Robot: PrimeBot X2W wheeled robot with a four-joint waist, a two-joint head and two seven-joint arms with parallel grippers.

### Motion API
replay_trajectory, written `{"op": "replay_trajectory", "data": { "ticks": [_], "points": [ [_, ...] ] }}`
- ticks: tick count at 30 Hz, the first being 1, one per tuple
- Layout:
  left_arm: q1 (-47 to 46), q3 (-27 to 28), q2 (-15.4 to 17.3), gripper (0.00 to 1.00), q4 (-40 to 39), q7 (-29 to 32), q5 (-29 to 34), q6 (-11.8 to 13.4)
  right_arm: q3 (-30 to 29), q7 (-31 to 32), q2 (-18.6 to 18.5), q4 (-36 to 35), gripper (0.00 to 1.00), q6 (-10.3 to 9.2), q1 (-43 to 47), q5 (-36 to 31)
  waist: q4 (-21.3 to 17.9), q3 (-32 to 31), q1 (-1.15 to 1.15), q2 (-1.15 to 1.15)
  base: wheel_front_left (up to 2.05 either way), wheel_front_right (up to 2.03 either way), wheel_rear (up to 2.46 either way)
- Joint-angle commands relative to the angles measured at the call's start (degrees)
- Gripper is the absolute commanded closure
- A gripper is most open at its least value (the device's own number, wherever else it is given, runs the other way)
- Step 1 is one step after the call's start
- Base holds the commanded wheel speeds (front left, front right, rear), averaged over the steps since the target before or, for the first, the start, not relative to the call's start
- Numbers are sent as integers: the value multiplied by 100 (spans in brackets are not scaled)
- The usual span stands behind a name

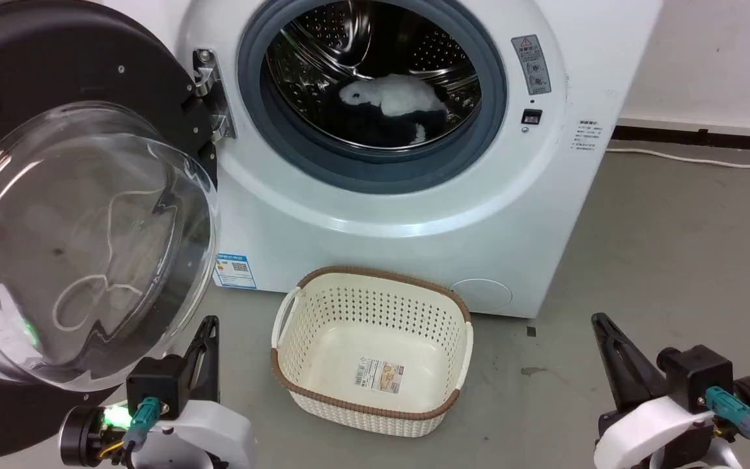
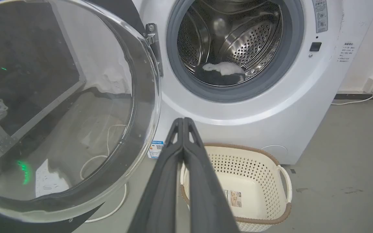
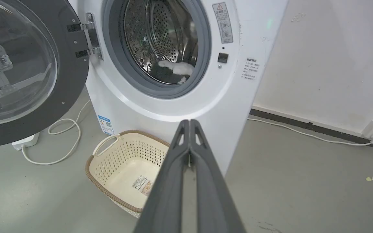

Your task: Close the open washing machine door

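Status: washing machine door (image 1: 69, 228) is swung wide open on our left, hanging off the metal hinge (image 1: 209, 98) at the left of the opening, with the inner face and glass bowl turned toward us. The washing machine (image 1: 401, 215) is straight ahead, drum (image 1: 323, 45) exposed, with some white and dark laundry (image 1: 394, 98) lying well inside, clear of the grey gasket (image 1: 375, 169). We expect the door to be rigid and fairly heavy but free-swinging, so this is a push, not a grasp. The bowl is curved and slick and a fingertip would likely skate off it, so we'd avoid loading the glass. Better contact is the black ring on the back of the door, out near the free edge, far from the hinge for leverage. The latch probably needs a firm last press. Left gripper (image 2: 183, 123): fingers pressed together, nothing held. It sits low, just beside the bowl's lower right, and the left wrist view shows a gap, so no contact. Right gripper (image 3: 189, 123): also pinched closed and empty, hanging over the floor, well apart from the door. The cream basket (image 1: 297, 306) stands on the floor right in front of the washer. We can't tell whether the door's lower edge clears its rim on the swing, so we should check that.
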Motion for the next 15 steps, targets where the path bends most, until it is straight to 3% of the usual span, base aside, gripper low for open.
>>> {"op": "replay_trajectory", "data": {
  "ticks": [1, 15],
  "points": [
    [84, 4, 0, 100, -23, 2, 10, 17, -2, 3, 26, -25, 100, 5, 97, -43, 0, 0, 0, 0, 0, 0, 0],
    [84, 4, 0, 100, -23, 2, 10, 17, -2, 3, 26, -25, 100, 5, 97, -43, 0, 0, 0, 0, 0, 0, 0]
  ]
}}
